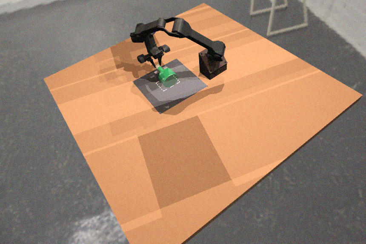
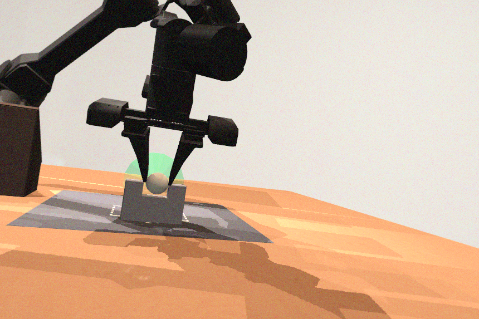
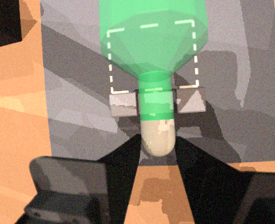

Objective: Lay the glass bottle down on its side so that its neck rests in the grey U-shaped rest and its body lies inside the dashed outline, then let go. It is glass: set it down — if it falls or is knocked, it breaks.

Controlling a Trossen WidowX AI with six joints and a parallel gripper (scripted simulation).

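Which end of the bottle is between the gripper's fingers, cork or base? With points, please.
The cork end (image 2: 156,183) (image 3: 158,139): the pale, rounded one. The gripper (image 1: 157,66) (image 2: 157,182) (image 3: 157,140) is shut on it; the green base is the far, wide end.
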